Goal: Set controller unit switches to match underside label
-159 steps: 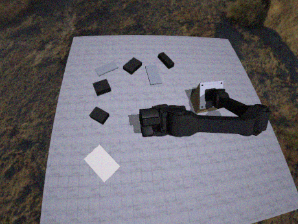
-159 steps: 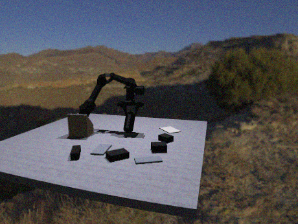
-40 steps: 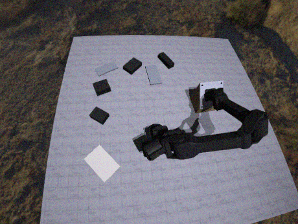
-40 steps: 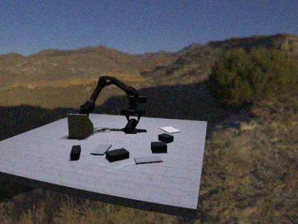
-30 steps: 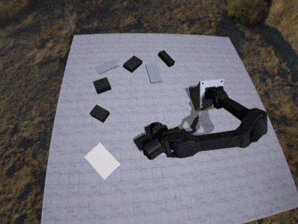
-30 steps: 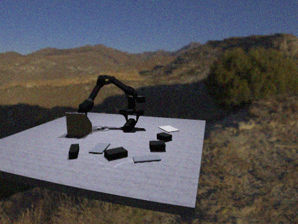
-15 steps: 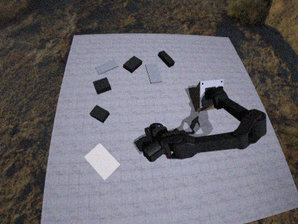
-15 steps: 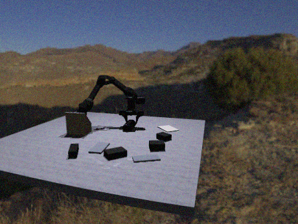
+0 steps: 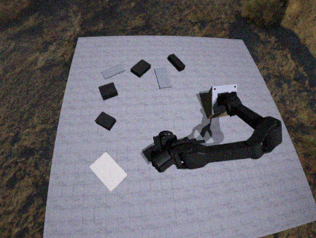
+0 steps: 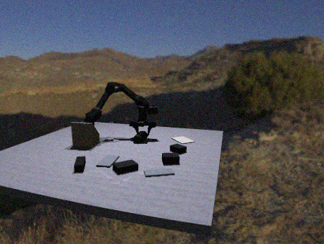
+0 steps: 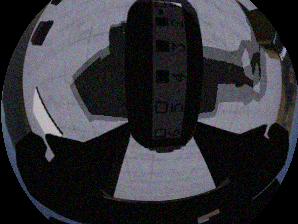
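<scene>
Gripper [image 9: 165, 149] [image 10: 141, 135] [image 11: 161, 125]: fairly wide, apparently clamped on controller unit [image 10: 141, 137] [image 11: 169, 90] | unit between fingers, low over bench [image 9: 206, 199] [image 10: 190, 201] [image 11: 165, 175], label [image 11: 169, 75] towards wrist | 2-4 filled, 5-6 empty; 1 unclear | advisable: confirm 1, turn base-down, release gently

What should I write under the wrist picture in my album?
The secret label: squares 3 and 4 are filled in, square 5 is empty!

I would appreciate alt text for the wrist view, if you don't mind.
A dark controller unit between black fingers shows its label: squares 2, 3 and 4 filled, 5 and 6 empty. Beyond lies the pale bench, with shadows on it.
</scene>
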You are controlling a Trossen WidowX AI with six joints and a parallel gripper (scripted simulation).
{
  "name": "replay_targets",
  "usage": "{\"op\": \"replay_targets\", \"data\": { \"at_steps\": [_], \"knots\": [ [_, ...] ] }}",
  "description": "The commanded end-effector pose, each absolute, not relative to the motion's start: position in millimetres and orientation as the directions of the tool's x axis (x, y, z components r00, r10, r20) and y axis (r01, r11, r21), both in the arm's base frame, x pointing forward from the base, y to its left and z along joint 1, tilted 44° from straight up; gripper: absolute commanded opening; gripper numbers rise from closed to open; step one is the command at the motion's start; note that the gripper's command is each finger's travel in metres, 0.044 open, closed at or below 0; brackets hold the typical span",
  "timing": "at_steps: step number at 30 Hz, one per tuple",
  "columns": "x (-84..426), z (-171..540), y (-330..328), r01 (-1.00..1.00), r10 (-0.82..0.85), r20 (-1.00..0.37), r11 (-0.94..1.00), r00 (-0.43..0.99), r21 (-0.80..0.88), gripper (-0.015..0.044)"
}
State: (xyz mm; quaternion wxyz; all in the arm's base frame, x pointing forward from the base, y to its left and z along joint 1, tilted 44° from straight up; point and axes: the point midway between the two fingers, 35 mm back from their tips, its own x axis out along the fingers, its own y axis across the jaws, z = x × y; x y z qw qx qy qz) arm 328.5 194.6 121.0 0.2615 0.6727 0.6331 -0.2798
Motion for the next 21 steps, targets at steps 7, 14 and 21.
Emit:
{"op": "replay_targets", "data": {
  "at_steps": [7,14,21],
  "knots": [
    [329,121,195,0.998,0.705,-0.708,-0.062,0.042,-0.002,0.044],
    [329,116,173,0.998,0.701,-0.712,-0.061,0.041,-0.003,0.044],
    [323,107,124,0.998,0.703,-0.71,-0.061,0.04,-0.004,0.044]
  ]
}}
